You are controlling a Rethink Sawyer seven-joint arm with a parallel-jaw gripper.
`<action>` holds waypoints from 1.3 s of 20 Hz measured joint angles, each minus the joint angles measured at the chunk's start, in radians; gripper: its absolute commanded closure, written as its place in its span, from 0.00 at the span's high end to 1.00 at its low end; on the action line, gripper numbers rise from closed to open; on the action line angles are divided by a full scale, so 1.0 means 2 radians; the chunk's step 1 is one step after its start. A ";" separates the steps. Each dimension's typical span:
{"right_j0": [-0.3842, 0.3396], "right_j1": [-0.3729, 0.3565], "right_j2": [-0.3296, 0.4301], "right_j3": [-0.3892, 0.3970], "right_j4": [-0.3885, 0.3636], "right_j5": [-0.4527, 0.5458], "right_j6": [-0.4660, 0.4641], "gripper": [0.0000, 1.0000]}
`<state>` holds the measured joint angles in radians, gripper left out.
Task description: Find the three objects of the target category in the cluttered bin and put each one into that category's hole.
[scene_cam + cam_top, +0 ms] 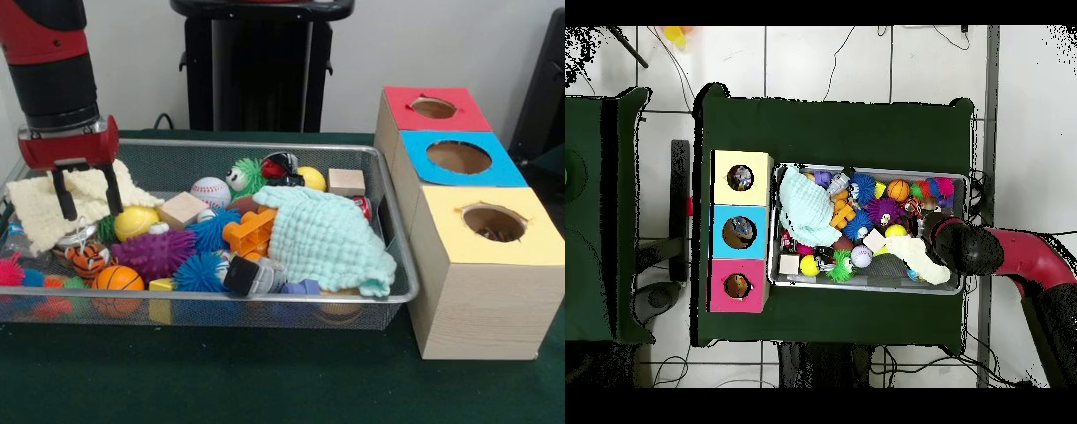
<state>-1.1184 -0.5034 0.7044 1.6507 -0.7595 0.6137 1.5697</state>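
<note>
My gripper (86,196) hangs open at the left end of the wire mesh bin (265,299), its two fingers just above a cream cloth (53,212), nothing between them. The bin holds a jumble: a yellow ball (134,221), a baseball (210,192), a purple spiky ball (154,252), an orange basketball (117,281), a wooden block (183,209), an orange plastic brick (250,231) and a mint cloth (327,238) draped over the right part. From overhead, the arm (965,245) covers the bin's right end (960,180).
Right of the bin stand three wooden boxes with round holes: red top (468,110) farthest, blue top (415,155) in the middle, yellow top (441,212) nearest. A second wooden block (346,182) and a red-black helmet toy (281,165) lie near the bin's far wall.
</note>
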 measured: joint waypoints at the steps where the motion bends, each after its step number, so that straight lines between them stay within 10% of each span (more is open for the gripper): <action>1: 0.001 0.003 -0.001 -0.001 -0.003 -0.001 0.000 1.00; 26: 0.001 0.042 -0.008 -0.004 -0.039 -0.016 0.000 1.00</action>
<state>-1.1164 -0.4192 0.6887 1.6426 -0.8384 0.5813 1.5697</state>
